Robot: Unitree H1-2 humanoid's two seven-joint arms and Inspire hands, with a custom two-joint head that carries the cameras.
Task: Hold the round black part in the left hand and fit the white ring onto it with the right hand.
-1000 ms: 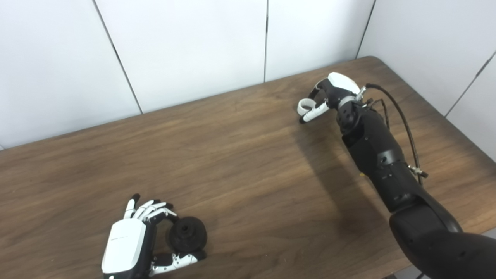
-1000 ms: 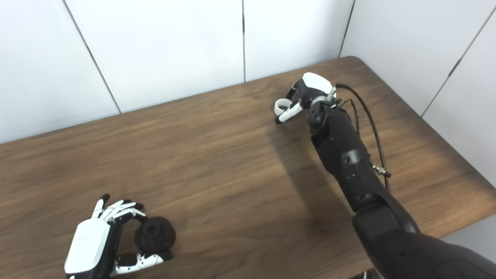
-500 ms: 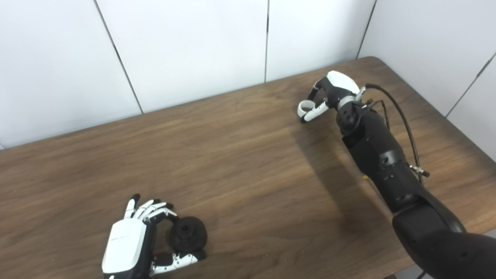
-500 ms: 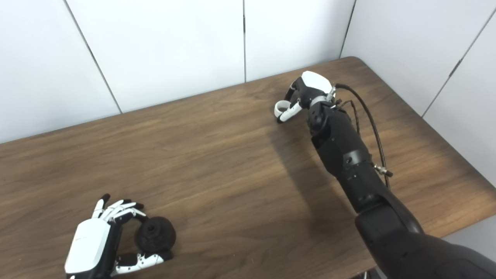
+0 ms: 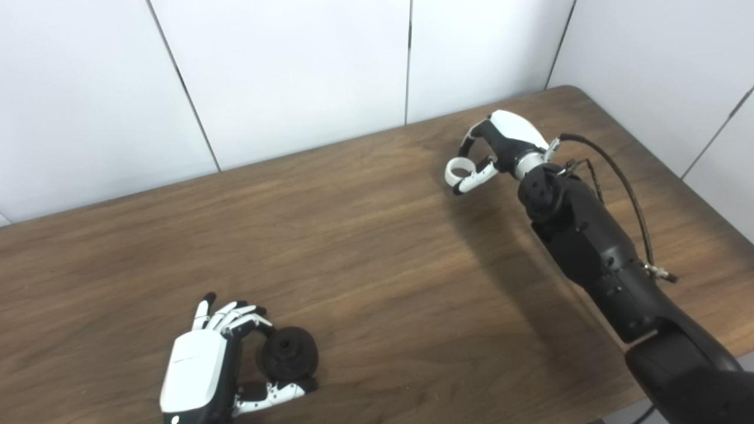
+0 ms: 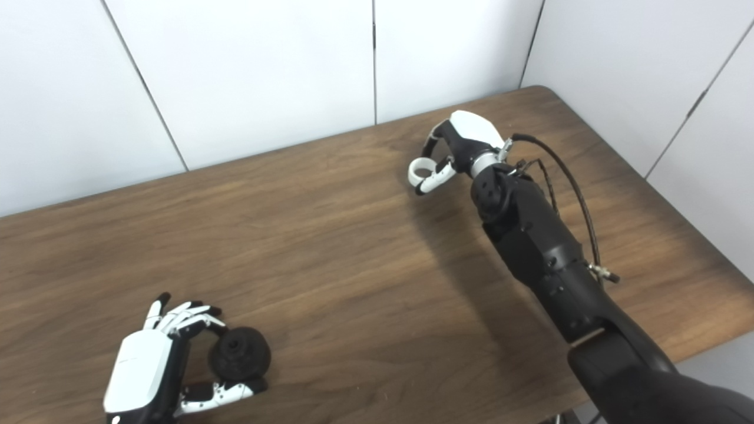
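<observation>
The round black part (image 5: 288, 355) sits at the table's front left, with a small hub on its upper face. My left hand (image 5: 203, 371) is shut on it, fingers over its far side and thumb under its near edge. The white ring (image 5: 459, 169) is a small hoop at the back right, raised a little above the wood. My right hand (image 5: 500, 144) is shut on it, pinching the ring between fingers and thumb. The two hands are far apart.
The brown wooden table (image 5: 377, 259) ends against white wall panels at the back and has its rounded corner at the far right. A black cable (image 5: 618, 176) loops along my right forearm.
My right hand has moved the white ring slightly toward the left and front. The left hand and black part kept still; the camera shifted a little.
</observation>
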